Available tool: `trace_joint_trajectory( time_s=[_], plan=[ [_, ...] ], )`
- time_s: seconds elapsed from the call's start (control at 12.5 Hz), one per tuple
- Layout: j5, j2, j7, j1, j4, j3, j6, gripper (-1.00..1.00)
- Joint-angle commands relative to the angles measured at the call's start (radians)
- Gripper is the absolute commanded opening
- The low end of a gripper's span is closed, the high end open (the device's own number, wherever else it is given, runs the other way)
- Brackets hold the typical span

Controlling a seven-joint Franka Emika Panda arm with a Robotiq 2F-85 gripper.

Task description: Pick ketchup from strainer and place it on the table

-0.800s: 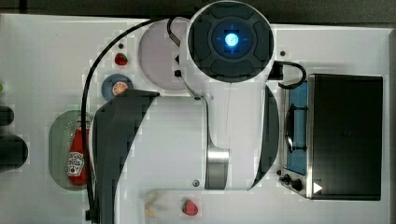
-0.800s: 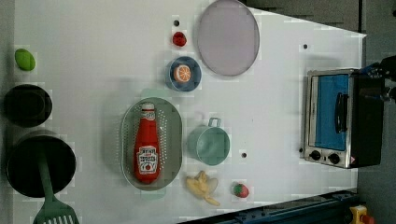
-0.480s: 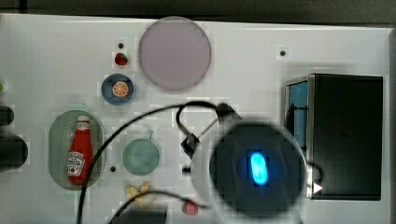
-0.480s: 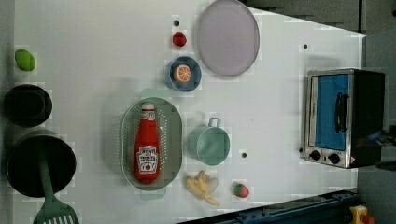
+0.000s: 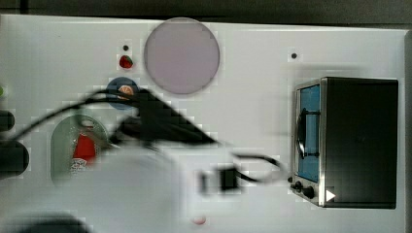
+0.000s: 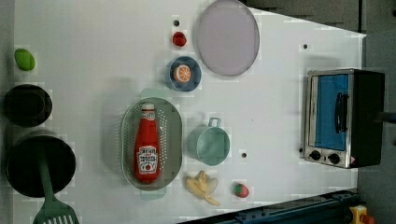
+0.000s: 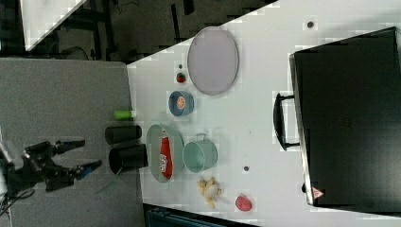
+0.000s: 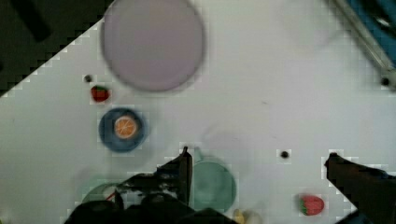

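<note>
The ketchup [image 6: 147, 149], a red bottle with a white cap and label, lies lengthwise in the pale green strainer [image 6: 126, 140] on the white table [image 6: 93, 56]. In the right view the bottle [image 7: 163, 158] rests the same way in the strainer [image 7: 152, 142]. My gripper [image 7: 92, 152] shows at the right view's left, open and holding nothing, well apart from the strainer. In the wrist view its dark fingers [image 8: 184, 168] stand wide apart above the table. In the top view my blurred arm [image 5: 145, 184] covers part of the strainer [image 5: 60, 145]; a red piece of the ketchup [image 5: 83, 148] shows.
A teal cup [image 6: 209, 144] stands right beside the strainer. A blue bowl with an orange [image 6: 183, 73], a lilac plate [image 6: 227, 37], two strawberries [image 6: 179, 38] [image 6: 240, 189] and a toaster oven [image 6: 343, 116] share the table. Black pots [image 6: 28, 105] and a green spatula [image 6: 49, 205] sit at the left view's left.
In the top view my arm has swung from the lower middle toward the lower left, now covering the cup and part of the strainer. The ketchup has not moved.
</note>
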Motion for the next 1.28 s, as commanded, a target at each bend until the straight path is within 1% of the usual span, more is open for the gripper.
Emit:
trace_joint_trajectory(
  time_s=[0.08,0.4,0.56,0.72,0.96,1.12,1.28],
  plan=[
    [0.007,0.131,0.044,0.057,-0.061,0.127,0.031,1.0],
    [0.007,0.256,0.044,0.062,-0.066,0.311,0.113,1.0],
    [0.004,0.327,0.045,0.064,-0.081,0.392,0.205,1.0],
    [-0.006,0.398,0.058,0.066,-0.108,0.448,0.312,1.0],
    [-0.034,0.492,0.061,0.075,-0.171,0.474,0.476,1.0],
    [-0.094,0.546,0.074,0.081,-0.225,0.474,0.593,1.0],
    [-0.142,0.603,0.131,0.085,-0.275,0.473,0.716,1.0]
  ],
)
